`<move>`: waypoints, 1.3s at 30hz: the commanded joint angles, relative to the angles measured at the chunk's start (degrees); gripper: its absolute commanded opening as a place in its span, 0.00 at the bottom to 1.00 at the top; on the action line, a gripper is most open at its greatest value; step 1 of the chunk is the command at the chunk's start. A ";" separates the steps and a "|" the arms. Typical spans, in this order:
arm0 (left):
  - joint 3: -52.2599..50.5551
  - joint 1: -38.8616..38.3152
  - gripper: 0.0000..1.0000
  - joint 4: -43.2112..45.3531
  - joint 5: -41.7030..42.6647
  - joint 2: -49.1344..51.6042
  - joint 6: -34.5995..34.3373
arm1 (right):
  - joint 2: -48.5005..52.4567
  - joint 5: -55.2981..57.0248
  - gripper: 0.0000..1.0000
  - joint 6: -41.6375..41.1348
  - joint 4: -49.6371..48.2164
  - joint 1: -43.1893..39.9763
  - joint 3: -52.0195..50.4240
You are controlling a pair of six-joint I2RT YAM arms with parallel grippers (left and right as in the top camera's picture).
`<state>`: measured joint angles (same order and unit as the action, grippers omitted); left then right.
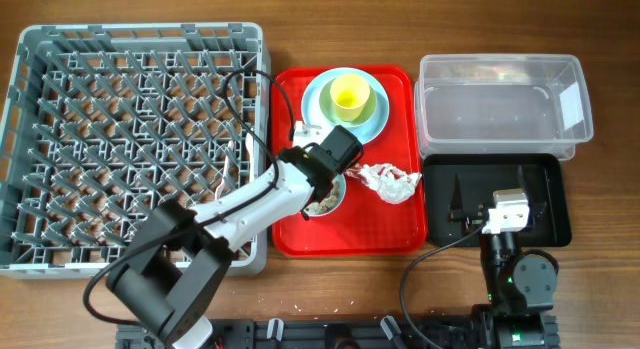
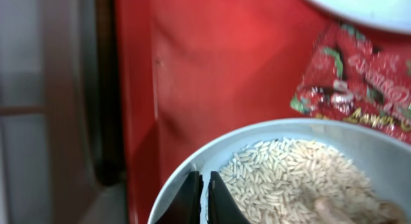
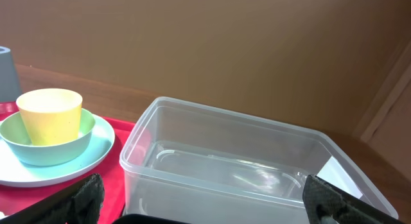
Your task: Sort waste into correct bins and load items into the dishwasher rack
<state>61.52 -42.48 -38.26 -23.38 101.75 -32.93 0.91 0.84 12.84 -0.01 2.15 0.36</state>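
Rice scraps (image 2: 289,172): heaped in the pale blue bowl (image 2: 212,153) on the red tray (image 2: 212,70), near the red wrapper (image 2: 359,83).
Rim grip: none on the bowl.
Left end effector (image 2: 204,197): almost closed, empty, over the rice bowl.
Right end effector (image 3: 205,208): spread wide, empty, above the black tray (image 1: 545,179), facing the clear tub (image 3: 225,153).

**Your table, seen from above**

The rack (image 1: 135,139) sits just beside the tray (image 1: 400,234), at its 9 o'clock. On the tray you have:
- **12 o'clock:** the plate (image 1: 310,114), with the bowl (image 1: 370,104) on it and the cup (image 1: 350,94) in the bowl.
- **7 o'clock:** the rice bowl (image 2: 192,166), holding rice (image 2: 289,172).
- **Between the rice bowl and plate:** the wrapper (image 2: 359,83).
- **4 o'clock:** the napkin (image 1: 388,181).

The tub (image 1: 500,99) lies at the tray's 2 o'clock, and the flat bin (image 1: 545,189) at the tub's 6 o'clock.
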 commanded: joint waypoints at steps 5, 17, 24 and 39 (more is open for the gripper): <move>4.59 -3.13 0.16 -3.43 6.14 -13.92 -0.33 | -0.11 -0.94 1.00 -0.94 -0.33 -0.24 -0.07; 2.23 -11.06 0.32 -3.82 14.19 -10.64 -0.35 | -0.11 -0.94 1.00 -0.94 -0.33 -0.24 -0.07; 2.23 -10.99 0.31 -1.18 10.45 -3.06 -0.37 | -0.11 -0.94 1.00 -0.94 -0.33 -0.24 -0.07; 2.23 -10.99 0.22 2.10 8.31 2.51 -0.37 | -0.11 -0.94 1.00 -0.94 -0.33 -0.24 -0.07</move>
<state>64.12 -53.52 -36.36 -13.47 103.26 -33.17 0.91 0.84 12.84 -0.01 2.15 0.36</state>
